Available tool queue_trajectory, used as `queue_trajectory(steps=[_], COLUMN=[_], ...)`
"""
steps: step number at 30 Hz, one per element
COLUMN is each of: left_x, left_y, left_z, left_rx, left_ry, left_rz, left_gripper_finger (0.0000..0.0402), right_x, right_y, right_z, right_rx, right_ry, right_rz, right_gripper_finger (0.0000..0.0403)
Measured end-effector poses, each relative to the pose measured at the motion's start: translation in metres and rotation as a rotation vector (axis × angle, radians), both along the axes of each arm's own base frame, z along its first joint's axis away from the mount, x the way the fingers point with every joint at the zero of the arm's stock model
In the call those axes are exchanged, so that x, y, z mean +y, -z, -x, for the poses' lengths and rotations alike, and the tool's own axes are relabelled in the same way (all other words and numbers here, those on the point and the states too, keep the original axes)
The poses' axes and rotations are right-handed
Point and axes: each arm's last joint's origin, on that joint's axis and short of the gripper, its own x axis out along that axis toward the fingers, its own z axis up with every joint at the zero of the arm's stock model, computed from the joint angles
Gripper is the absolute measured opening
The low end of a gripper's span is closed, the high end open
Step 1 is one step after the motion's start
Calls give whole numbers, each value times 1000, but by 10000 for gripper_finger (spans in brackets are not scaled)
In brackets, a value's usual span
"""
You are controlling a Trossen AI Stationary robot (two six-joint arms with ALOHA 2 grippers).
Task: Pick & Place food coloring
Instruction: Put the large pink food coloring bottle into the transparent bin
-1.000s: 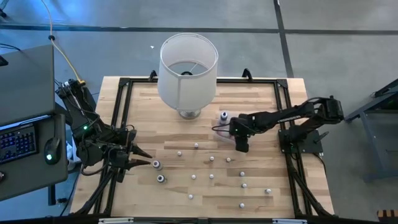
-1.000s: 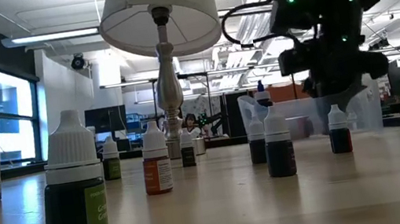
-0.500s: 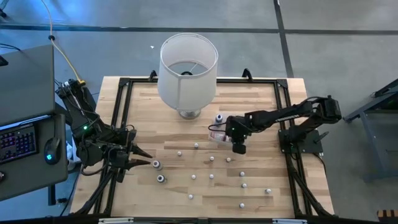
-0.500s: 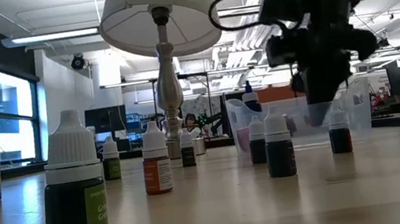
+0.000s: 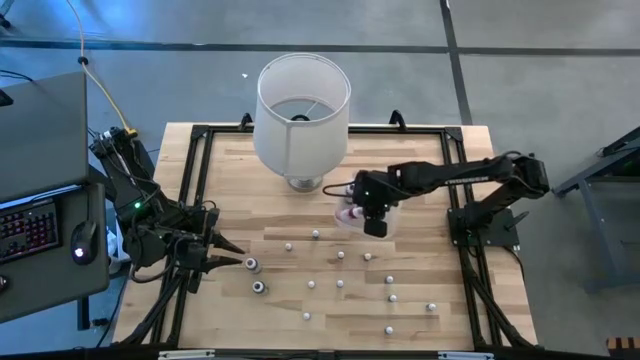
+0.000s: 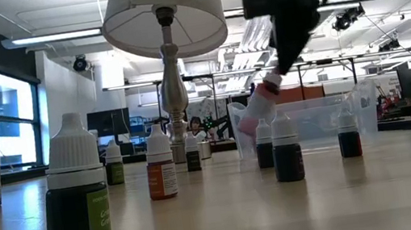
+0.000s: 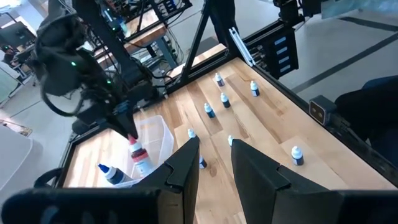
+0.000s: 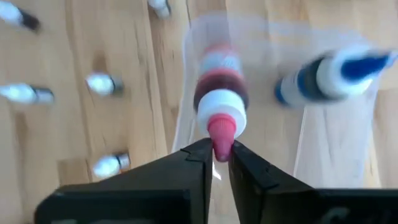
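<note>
The right gripper's [image 8: 215, 155] fingers are pinching the pink tip of a small reddish food coloring bottle [image 8: 219, 93], dangling it over the clear plastic tub [image 5: 384, 222] at the high view's centre, while the left gripper [image 5: 232, 256], fingers parted, is waiting at the wooden tabletop's [image 5: 420, 170] left edge.

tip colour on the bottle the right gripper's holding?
Pink-red tip on the bottle pinched by the right gripper; clearest in the right wrist view.
</note>
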Motion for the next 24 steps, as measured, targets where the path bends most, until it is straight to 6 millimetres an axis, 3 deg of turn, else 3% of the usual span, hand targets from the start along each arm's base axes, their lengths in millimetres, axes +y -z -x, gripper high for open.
queue_trajectory(steps=[3,10,24], left_x=[0,-1,-1], left_y=[0,0,1], left_z=[0,0,0], left_rx=[1,15,21], left_ry=[1,45,48], left_rz=[1,11,6], left_gripper_finger=[92,92,92], right_x=[0,0,-1], right_y=[-1,11,20], right_z=[2,5,5], right_rx=[22,38,17], right_ry=[0,15,63], right_rz=[-8,13,20], right_gripper_finger=[45,1,106])
